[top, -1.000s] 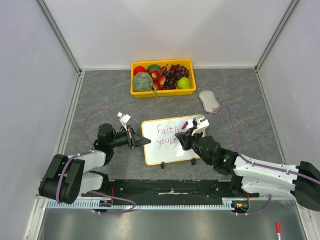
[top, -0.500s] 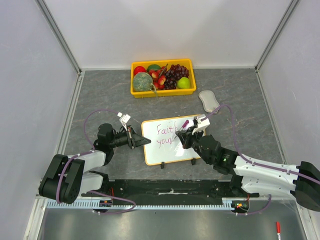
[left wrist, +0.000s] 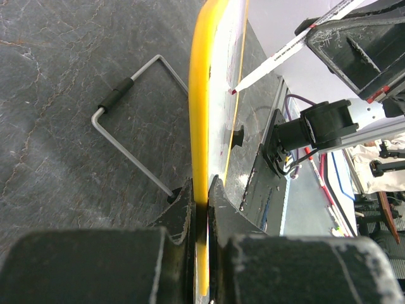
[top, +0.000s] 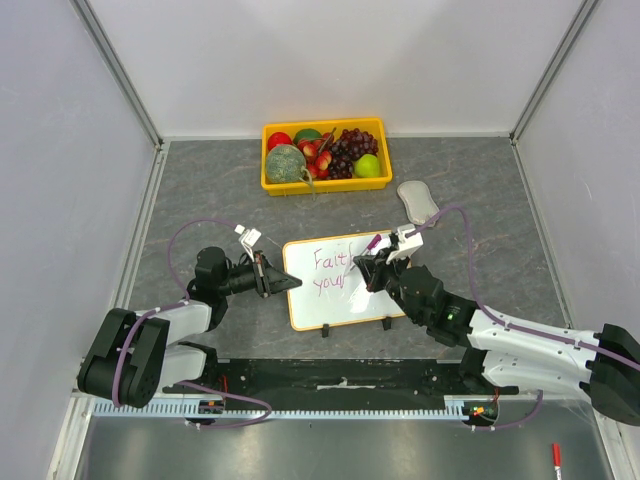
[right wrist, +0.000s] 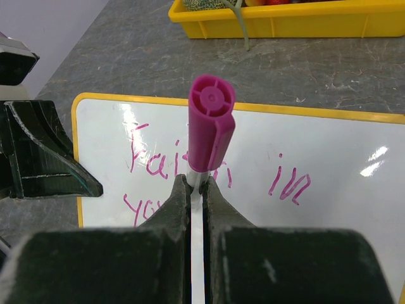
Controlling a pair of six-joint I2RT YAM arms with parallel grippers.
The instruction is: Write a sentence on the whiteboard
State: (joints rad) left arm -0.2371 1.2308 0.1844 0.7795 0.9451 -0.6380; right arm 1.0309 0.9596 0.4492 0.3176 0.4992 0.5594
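Presently mid-table: whiteboard (top: pixel 335 305), pinched at its left rim by left gripper (top: pixel 270 275), jaws clenched on the yellow edge. Seen edge-on from left wrist, tilted up, with wire stand (left wrist: pixel 126 136) folded out behind and resting on the table (top: pixel 480 200).

Over the board's right half: right gripper (top: pixel 366 272), clamped tight on marker (right wrist: pixel 211 123). Magenta cap end up toward the wrist camera, tip down at the white face; touching or just off, cannot tell.

Written in pink: sentence (right wrist: pixel 142 158), "Faith in" on the upper line, "you" begun below, remainder hidden behind the fingers (right wrist: pixel 171 215).

Beyond the board, well apart: yellow fruit tray (top: pixel 272 185) near the back wall. Grey pad (top: pixel 418 200) to the right, close to the right arm's cable. Red pen (top: pixel 556 458) on the near ledge, bottom right.
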